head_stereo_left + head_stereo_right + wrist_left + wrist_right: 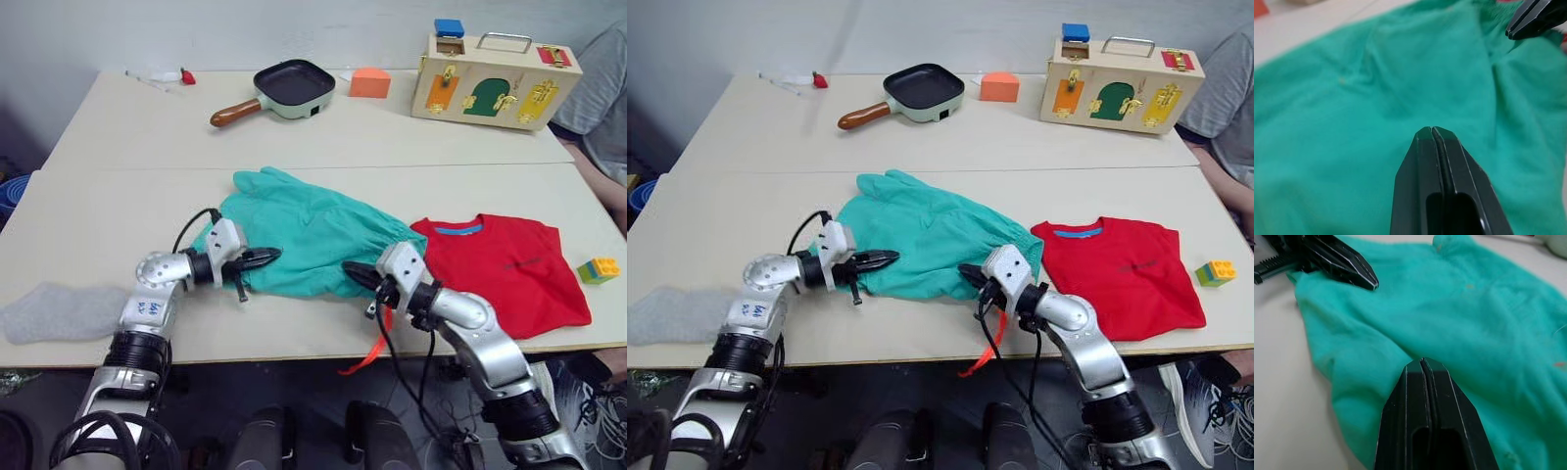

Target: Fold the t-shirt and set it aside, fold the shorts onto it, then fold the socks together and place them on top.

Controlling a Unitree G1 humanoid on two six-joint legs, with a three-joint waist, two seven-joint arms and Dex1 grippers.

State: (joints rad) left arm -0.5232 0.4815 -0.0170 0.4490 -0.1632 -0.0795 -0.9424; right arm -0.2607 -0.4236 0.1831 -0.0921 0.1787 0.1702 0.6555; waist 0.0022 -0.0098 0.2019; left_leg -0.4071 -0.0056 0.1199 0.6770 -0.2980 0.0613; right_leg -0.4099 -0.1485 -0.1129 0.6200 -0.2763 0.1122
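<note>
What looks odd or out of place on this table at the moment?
The teal-green cloth shorts lie crumpled beside the flat bright red t-shirt, not on it. A thin orange drawstring dangles over the table edge.

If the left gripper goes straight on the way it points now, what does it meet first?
Probably the shorts: the shut left gripper points across the teal cloth. Beyond it comes the right gripper, though depth is unclear.
</note>
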